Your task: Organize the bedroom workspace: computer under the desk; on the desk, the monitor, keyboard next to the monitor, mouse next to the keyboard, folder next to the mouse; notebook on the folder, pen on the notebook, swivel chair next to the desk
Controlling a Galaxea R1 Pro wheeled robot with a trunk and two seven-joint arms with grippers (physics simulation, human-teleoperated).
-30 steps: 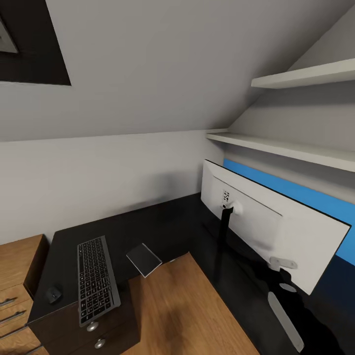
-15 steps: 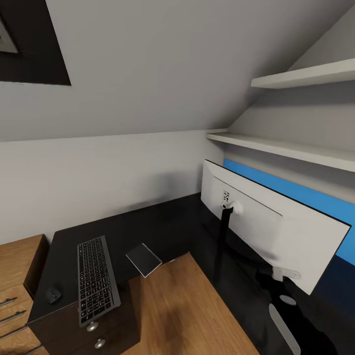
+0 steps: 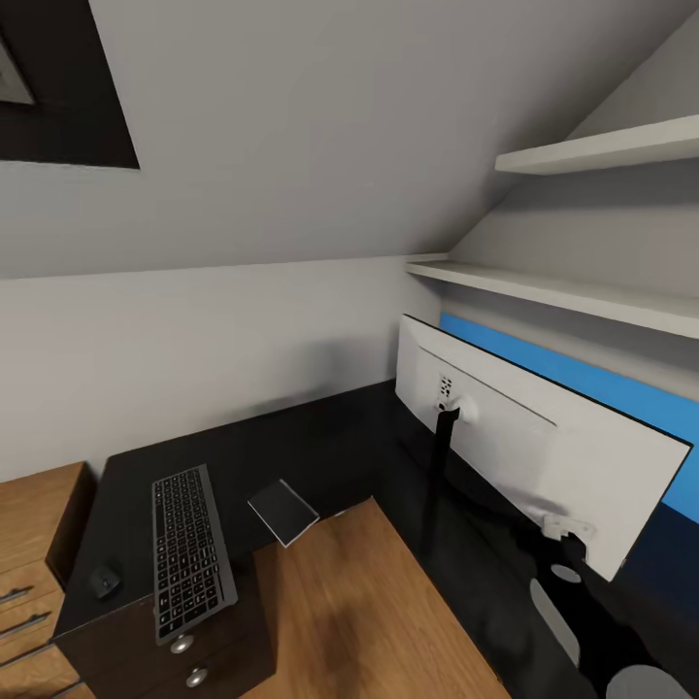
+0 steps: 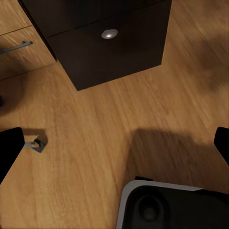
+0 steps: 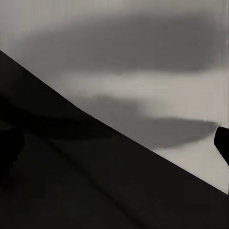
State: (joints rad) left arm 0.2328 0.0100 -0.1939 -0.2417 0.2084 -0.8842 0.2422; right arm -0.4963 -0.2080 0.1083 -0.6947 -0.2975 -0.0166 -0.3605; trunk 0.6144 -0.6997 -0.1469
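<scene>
Your right arm is cut off at the head view's lower right corner, and whether its gripper is spread you cannot tell. Left wrist view: the left gripper point(image 4: 114, 148) is spread wide over wood floor, facing the drawer unit point(image 4: 109, 45). On the desk point(image 3: 320, 447), mouse point(image 3: 105, 581) lies just beside keyboard point(image 3: 189, 550); the monitor point(image 3: 529, 451) stands further back, rear towards you.

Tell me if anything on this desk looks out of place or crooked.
The monitor shows its pale back, so its screen faces the wall. The keyboard overhangs the front edge of the desk, and a small dark pad juts past the edge too. The mouse sits normally.
</scene>
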